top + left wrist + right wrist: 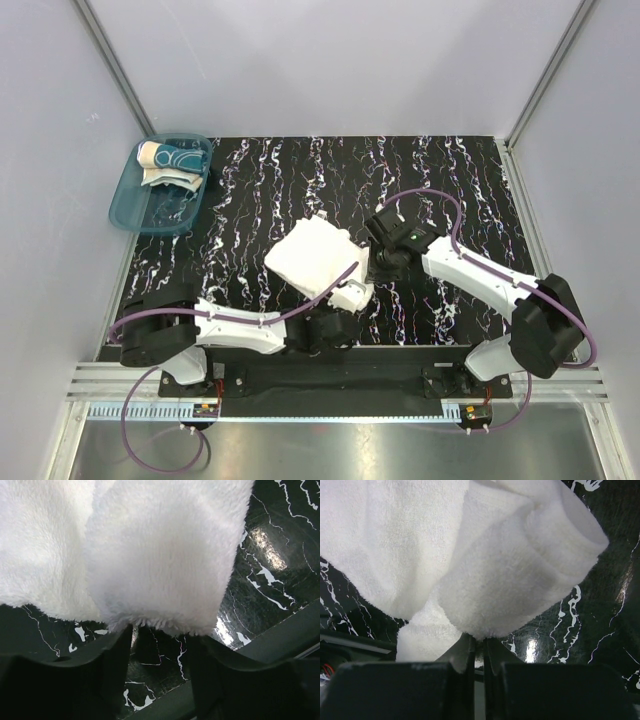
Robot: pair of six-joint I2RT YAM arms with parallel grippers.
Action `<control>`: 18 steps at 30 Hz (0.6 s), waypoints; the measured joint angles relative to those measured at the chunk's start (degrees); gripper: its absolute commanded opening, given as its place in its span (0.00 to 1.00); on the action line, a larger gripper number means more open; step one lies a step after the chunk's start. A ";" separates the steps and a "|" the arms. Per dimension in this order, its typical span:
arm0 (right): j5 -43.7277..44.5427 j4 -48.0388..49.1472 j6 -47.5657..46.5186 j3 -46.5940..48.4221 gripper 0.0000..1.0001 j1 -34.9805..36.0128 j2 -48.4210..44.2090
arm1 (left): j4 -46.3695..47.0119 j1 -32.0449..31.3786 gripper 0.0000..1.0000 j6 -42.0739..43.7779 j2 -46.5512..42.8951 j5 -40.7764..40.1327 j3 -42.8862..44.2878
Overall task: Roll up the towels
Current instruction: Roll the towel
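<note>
Risking slip: right hand (478, 645) was pressed together on thin edge of white towel (312, 256), little cloth in bite; any pull could free it, and loose roll would sag open. Left hand (161, 641) stood spread, held nothing; closing from there might catch only fringe or scrape desk (450, 180). Towel lay bunched, half-rolled, close ahead of both hands, hem just at left fingertips, bulk forward-left of both hands. Other, patterned towel (168, 158) sat far forward-left of left hand, in teal tub (130, 215).
</note>
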 measured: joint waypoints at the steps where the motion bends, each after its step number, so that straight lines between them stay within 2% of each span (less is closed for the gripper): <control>1: -0.35 -0.04 0.00 0.17 0.00 -0.02 0.00 | 0.44 0.00 0.48 -0.04 0.00 0.09 -0.20; 3: -1.25 -0.02 0.02 0.39 0.00 -0.07 0.00 | 0.87 -0.02 0.78 0.26 0.00 0.11 -0.22; 5: -1.90 0.07 0.07 0.42 0.00 -0.09 0.00 | 1.22 -0.02 0.99 0.09 -0.02 0.04 -0.20; 9: -2.89 0.17 0.09 0.42 0.00 -0.13 0.04 | -1.60 -0.17 0.99 -0.20 -0.02 -1.07 1.73; 18: -2.89 0.13 0.07 0.42 0.00 -0.13 1.55 | -12.04 -4.11 0.99 3.41 -0.02 -10.34 10.21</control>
